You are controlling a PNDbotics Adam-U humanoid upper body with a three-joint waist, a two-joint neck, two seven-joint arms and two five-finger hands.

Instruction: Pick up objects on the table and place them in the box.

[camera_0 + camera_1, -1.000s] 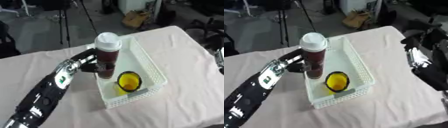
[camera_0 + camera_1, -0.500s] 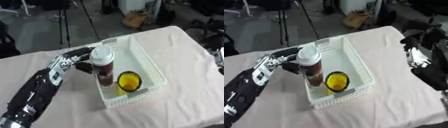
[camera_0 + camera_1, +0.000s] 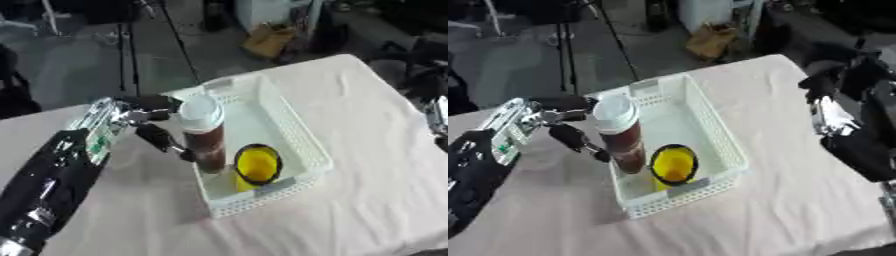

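Note:
A white slatted basket [image 3: 304, 136] stands in the middle of the cloth-covered table [image 3: 367, 205]. A brown paper coffee cup with a white lid stands upright at the basket's left wall. Beside it, a round yellow thing [image 3: 257, 164] with a dark rim leans in the basket's near corner. My left hand [image 3: 131, 117] is just left of the cup, open, with one finger up by the lid and the thumb low near the cup's base. I cannot tell whether they touch it. My right hand [image 3: 833, 112] is raised at the right edge, open and holding nothing.
Beyond the table's far edge there is grey floor with a cardboard box [image 3: 268, 40] and a tripod's legs [image 3: 131, 47]. Bare cloth lies to the right of the basket and in front of it.
The cup has come down to stand in the basket. My left hand has uncurled from round it and drawn back to the left. The right hand has stayed put.

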